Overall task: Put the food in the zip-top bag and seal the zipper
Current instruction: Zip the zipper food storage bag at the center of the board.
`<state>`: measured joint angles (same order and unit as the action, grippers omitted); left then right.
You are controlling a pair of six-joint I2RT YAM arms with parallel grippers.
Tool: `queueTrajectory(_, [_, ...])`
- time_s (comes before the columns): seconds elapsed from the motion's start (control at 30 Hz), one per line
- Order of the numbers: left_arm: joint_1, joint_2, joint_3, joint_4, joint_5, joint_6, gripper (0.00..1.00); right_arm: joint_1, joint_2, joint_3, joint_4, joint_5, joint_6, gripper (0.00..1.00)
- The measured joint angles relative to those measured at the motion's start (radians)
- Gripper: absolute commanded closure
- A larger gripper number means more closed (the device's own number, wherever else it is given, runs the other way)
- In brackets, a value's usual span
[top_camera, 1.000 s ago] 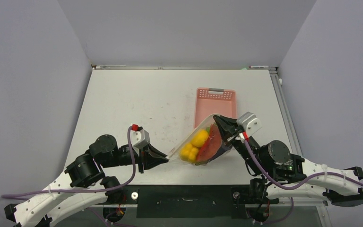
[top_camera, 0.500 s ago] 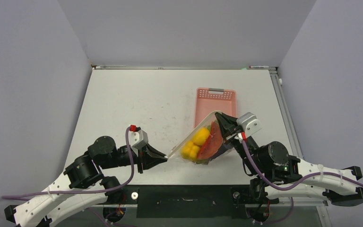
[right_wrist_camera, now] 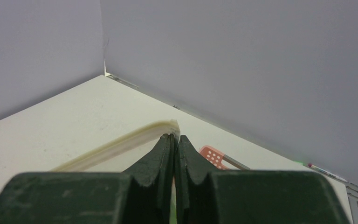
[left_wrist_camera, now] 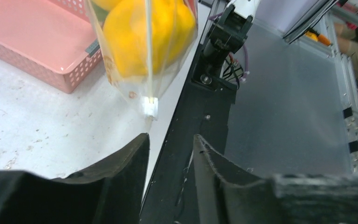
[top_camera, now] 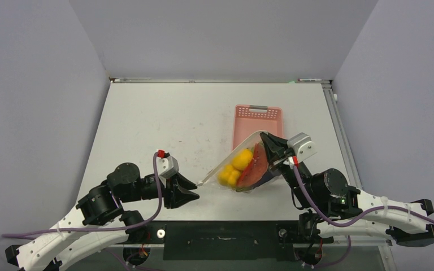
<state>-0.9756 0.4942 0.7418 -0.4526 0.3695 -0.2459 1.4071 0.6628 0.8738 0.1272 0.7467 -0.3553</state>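
The zip-top bag [top_camera: 243,169] hangs slanted over the table. My right gripper [top_camera: 268,149] is shut on its upper right corner, right by the end of the zipper [right_wrist_camera: 121,144], and the jaws [right_wrist_camera: 174,136] press together on the plastic. Yellow food [top_camera: 233,167] and a red piece [top_camera: 255,169] lie inside the bag. In the left wrist view the yellow food [left_wrist_camera: 144,32] fills the pouch, and the zipper's white end [left_wrist_camera: 150,106] hangs free just ahead of my fingers. My left gripper [top_camera: 194,192] is open with nothing between its jaws [left_wrist_camera: 170,140], a short way from the bag's lower left corner [top_camera: 201,183].
The pink basket [top_camera: 257,116] stands just behind the bag, its wall [left_wrist_camera: 37,60] close to the pouch in the left wrist view. The table's black front edge [top_camera: 220,231] lies right below the left gripper. Grey walls enclose the table on three sides.
My left gripper has opened and let go of the bag's lower left corner, drawing back a little. The right gripper has lifted the bag slightly up and to the right.
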Motion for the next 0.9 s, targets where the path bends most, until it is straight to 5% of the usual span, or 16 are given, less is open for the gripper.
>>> queueTrajectory(0.33, [0.000, 0.004, 0.013, -0.049, -0.097, 0.007, 0.43, 0.000, -0.002, 0.025, -0.036, -0.011, 0.024, 0.95])
queueTrajectory(0.4, [0.000, 0.005, 0.024, -0.051, -0.126, 0.013, 0.31, 0.000, -0.002, 0.032, -0.047, -0.016, 0.027, 0.95])
queueTrajectory(0.9, [0.000, 0.020, 0.096, -0.050, -0.201, 0.035, 0.24, 0.000, -0.006, 0.051, -0.146, -0.085, 0.082, 0.95])
